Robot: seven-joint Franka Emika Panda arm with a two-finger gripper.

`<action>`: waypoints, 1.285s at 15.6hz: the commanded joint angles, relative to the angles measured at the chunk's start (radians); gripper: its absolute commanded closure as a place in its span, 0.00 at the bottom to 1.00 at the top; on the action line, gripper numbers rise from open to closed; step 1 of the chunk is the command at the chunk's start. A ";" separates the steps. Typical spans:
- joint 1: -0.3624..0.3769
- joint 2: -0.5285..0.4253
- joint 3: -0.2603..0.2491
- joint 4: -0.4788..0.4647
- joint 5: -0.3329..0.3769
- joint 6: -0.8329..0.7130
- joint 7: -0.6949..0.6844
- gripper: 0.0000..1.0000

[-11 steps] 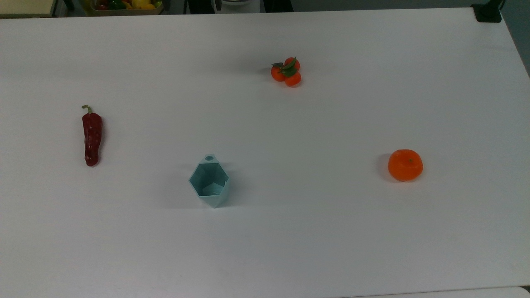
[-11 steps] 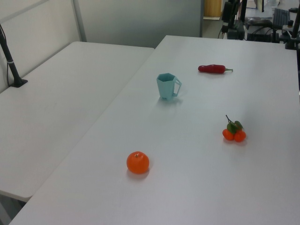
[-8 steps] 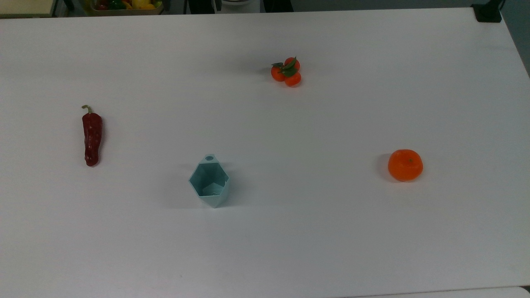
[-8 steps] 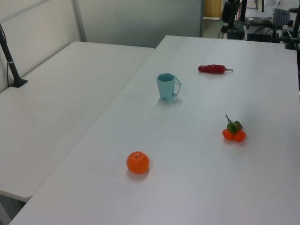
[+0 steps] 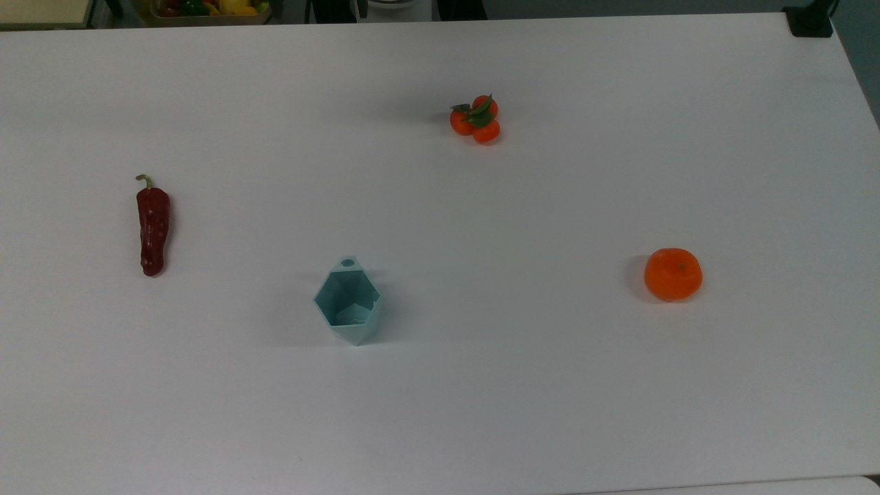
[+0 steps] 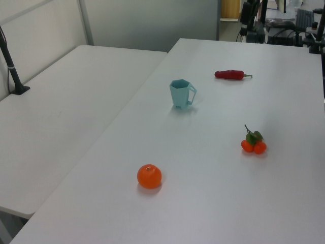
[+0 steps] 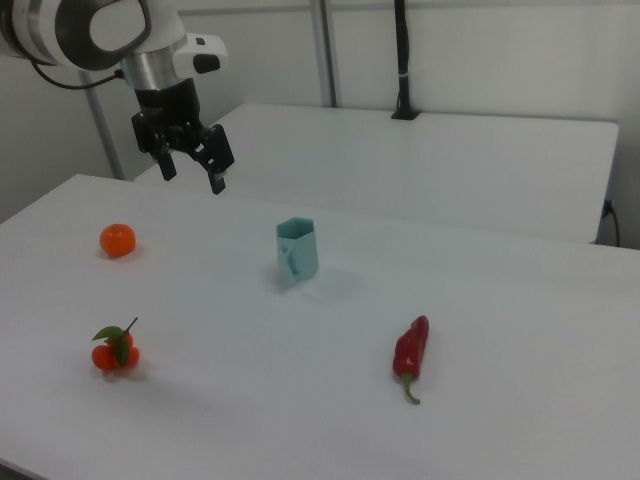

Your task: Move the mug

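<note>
Nothing shifted on the surface (image 5: 440,385) since the earlier frames: same spots for mug, pepper and fruit. Stands upright, the mug (image 5: 348,302), alone between the red pepper (image 5: 152,225) and the orange fruit (image 5: 672,273), well apart from both and from the small tangerine cluster (image 5: 476,119). Hangs high above the surface in the right view, the gripper (image 7: 193,163), fingers spread apart and holding nothing. Lies below and toward the right view's right of the fingers, the mug (image 7: 297,250), handle turned toward the right view's camera. Calls, likely, for a descent and sideways travel first.
</note>
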 commanded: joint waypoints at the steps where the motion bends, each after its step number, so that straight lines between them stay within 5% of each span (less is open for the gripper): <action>1: -0.004 -0.013 0.006 -0.017 -0.009 0.004 -0.022 0.00; 9: -0.004 -0.008 0.006 -0.017 -0.005 0.005 -0.025 0.00; 14: -0.004 0.011 0.006 -0.014 0.001 0.022 -0.027 0.14; 20: -0.004 0.038 0.004 -0.033 0.005 0.140 -0.036 0.15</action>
